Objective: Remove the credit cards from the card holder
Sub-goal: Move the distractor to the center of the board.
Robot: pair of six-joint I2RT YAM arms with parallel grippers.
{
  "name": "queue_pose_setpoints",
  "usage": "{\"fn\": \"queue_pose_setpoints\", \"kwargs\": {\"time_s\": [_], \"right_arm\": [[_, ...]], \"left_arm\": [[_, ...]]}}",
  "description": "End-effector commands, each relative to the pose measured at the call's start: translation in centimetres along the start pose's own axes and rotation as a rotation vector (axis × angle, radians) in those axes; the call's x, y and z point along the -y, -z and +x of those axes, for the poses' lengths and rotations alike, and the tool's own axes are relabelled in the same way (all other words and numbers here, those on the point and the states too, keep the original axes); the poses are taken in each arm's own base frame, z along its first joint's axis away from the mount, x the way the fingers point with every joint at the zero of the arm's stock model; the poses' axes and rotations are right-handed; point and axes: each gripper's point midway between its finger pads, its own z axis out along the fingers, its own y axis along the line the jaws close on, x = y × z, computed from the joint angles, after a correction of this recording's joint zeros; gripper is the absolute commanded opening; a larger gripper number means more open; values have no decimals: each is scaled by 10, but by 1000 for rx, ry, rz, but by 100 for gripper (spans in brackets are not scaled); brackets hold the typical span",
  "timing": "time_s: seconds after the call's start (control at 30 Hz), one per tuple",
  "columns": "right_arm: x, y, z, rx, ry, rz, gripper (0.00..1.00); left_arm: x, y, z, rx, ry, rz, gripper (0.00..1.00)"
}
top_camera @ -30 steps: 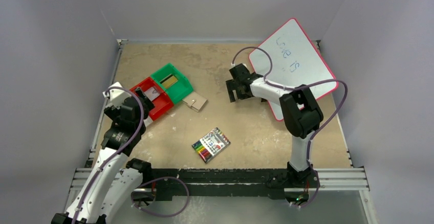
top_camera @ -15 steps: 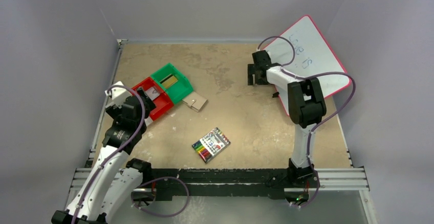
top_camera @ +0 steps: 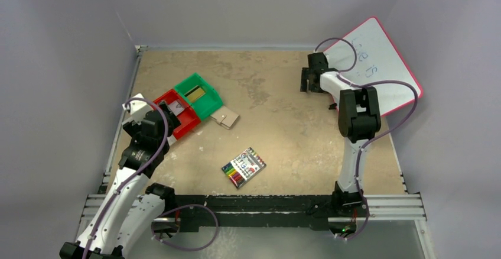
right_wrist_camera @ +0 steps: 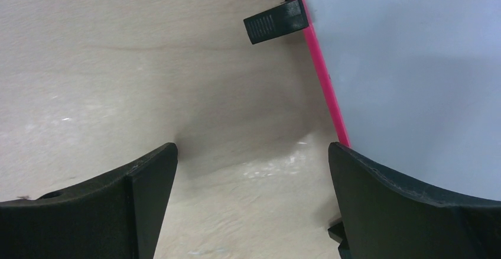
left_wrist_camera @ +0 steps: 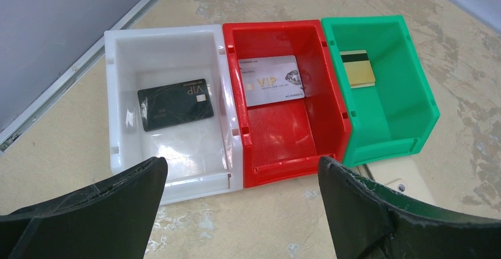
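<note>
On the tan table (top_camera: 295, 135), toward its left edge, the card holder (top_camera: 225, 117) lies beside the green bin (top_camera: 210, 108), probably light and limp, best pinched at its free edge; left gripper (left_wrist_camera: 241, 164) and right gripper (right_wrist_camera: 253, 146) stand wide, empty.

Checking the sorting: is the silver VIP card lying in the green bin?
No, the silver VIP card lies in the red bin; the green bin holds a gold card.
</note>
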Motion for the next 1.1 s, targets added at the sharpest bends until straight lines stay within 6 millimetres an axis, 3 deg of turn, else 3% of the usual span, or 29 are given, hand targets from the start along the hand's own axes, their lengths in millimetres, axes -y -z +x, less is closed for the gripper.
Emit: {"fn": "queue_pose_setpoints", "kwargs": {"time_s": [0.0,0.2,0.3,0.4,0.47,0.57,0.7,0.83,0.9,0.97,1.07], "right_arm": [[41,2,1,-16,-4,87,100],[26,34,-15,37,-58,-38,100],[-22,85,-34,126,-23,-270,100],[-76,137,-30,194,64,-447,100],[-111,165,-14,204,114,-559,100],[-153,200,27,174,138,-729,100],[-200,266,80,143,155,-1018,97],[-227,337,121,119,150,-1238,97],[-236,363,155,74,200,-1324,99],[-242,380,192,5,280,-1360,99],[-251,387,240,-77,385,-1363,98]], "left_arm": [[4,0,-13,39,26,14,100],[4,0,-12,35,21,13,100],[5,-1,-11,33,19,12,100],[5,-2,-11,30,15,10,100],[5,-2,-11,29,12,8,100],[2,-1,-12,32,10,-4,100],[-6,1,-18,58,22,-39,100],[-21,7,-29,108,54,-101,100],[-31,10,-33,136,68,-142,100],[-42,14,-37,162,84,-186,100],[-53,19,-41,198,115,-229,100]]}}
